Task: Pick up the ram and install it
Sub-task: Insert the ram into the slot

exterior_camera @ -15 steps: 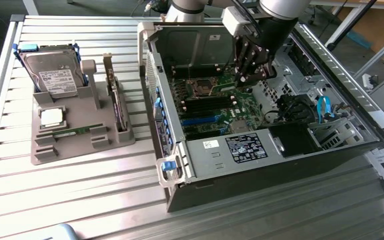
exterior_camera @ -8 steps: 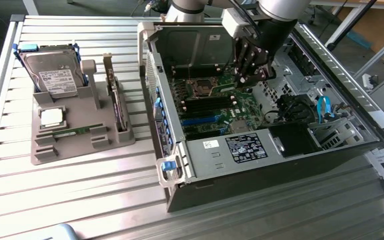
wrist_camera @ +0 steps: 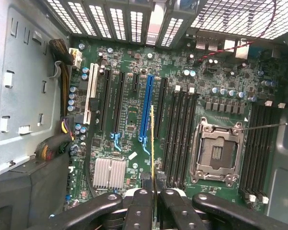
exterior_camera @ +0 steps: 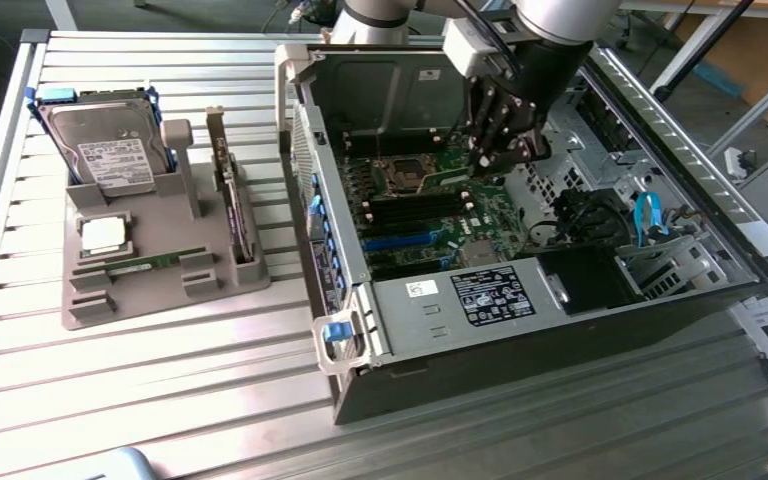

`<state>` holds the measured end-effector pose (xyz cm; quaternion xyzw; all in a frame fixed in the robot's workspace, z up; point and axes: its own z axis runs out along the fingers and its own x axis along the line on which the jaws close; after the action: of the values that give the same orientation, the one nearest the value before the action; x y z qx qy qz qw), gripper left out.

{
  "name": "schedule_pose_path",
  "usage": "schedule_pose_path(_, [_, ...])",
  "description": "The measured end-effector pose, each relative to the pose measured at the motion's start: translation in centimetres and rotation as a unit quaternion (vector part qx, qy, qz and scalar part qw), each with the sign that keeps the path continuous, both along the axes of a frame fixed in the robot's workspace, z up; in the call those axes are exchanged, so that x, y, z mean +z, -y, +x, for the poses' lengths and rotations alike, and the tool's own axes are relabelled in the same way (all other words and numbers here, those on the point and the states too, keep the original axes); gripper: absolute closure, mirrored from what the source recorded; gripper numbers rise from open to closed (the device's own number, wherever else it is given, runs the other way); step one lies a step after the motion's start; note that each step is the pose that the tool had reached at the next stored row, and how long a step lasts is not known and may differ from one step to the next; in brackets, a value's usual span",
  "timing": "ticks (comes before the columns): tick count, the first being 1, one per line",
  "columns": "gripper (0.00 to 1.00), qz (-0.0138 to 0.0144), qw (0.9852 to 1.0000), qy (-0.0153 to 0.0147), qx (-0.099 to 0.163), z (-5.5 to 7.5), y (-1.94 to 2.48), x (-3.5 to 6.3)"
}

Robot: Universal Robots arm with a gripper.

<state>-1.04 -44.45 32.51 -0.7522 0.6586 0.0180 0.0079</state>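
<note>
The ram (wrist_camera: 152, 143) is seen edge-on as a thin yellow-green strip running out from between the black fingers (wrist_camera: 139, 206). My gripper (wrist_camera: 153, 197) is shut on it and holds it upright over the motherboard (wrist_camera: 129, 120). The strip hangs between the blue slot (wrist_camera: 145, 110) and the bank of black memory slots (wrist_camera: 180, 139), clear of the board. In the exterior view the gripper (exterior_camera: 498, 150) reaches down into the open computer case (exterior_camera: 491, 290) above the board's middle; there the ram shows as a green strip sticking out from the fingers.
The empty processor socket (wrist_camera: 217, 152) sits beside the memory slots, with a second slot bank (wrist_camera: 259, 143) beyond it. On the exterior view's left a grey holder (exterior_camera: 157, 290) carries a hard drive (exterior_camera: 117, 140), a silver chip (exterior_camera: 104, 233), an upright expansion card (exterior_camera: 231, 200) and a green stick (exterior_camera: 144, 263).
</note>
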Motion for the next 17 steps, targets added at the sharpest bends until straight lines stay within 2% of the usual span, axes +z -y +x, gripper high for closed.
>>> schedule_pose_path(7, [0.87, 0.0000, 1.0000, 0.0000, -0.002, 0.00, 0.00, -0.28])
schedule_pose_path(17, [0.87, 0.0000, 0.9996, 0.0000, -0.029, 0.00, 0.00, -0.68])
